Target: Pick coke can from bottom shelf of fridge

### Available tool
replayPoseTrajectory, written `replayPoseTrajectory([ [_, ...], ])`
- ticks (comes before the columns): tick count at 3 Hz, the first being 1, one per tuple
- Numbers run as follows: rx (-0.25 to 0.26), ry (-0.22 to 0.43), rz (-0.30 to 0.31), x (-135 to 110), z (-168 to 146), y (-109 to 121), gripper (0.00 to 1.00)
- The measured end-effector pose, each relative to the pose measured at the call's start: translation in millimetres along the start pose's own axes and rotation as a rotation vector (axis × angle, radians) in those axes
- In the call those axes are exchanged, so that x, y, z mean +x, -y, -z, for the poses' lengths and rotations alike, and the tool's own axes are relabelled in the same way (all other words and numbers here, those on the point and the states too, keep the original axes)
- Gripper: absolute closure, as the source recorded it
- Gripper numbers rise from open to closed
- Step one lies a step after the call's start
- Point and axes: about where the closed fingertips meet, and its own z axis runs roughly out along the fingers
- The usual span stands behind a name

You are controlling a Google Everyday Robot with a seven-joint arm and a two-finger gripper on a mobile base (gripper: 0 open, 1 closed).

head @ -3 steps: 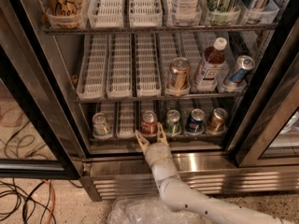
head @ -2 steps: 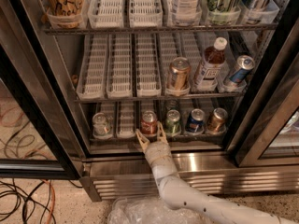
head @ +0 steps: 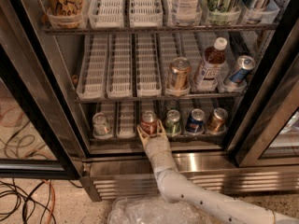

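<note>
The coke can point(head: 149, 121), red with a silver top, stands upright in a lane of the bottom shelf point(head: 122, 137) of the fridge point(head: 201, 163). My gripper point(head: 150, 130) reaches in from below on a white arm. It is open, with one finger on each side of the coke can's lower part. I cannot tell whether the fingers touch the can.
On the same shelf stand a silver can point(head: 101, 124) at the left and a green can point(head: 173, 122), a dark blue can point(head: 195, 120) and a bronze can point(head: 217, 119) at the right. The black-framed door point(head: 32, 125) hangs open at left. Cables point(head: 18, 199) lie on the floor.
</note>
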Motion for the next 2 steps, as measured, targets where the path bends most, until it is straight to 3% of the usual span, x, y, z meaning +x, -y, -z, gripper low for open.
replayPoseTrajectory([
  [2,0.024,-0.003,0.004,3.9,-12.7,7.3,0.38],
])
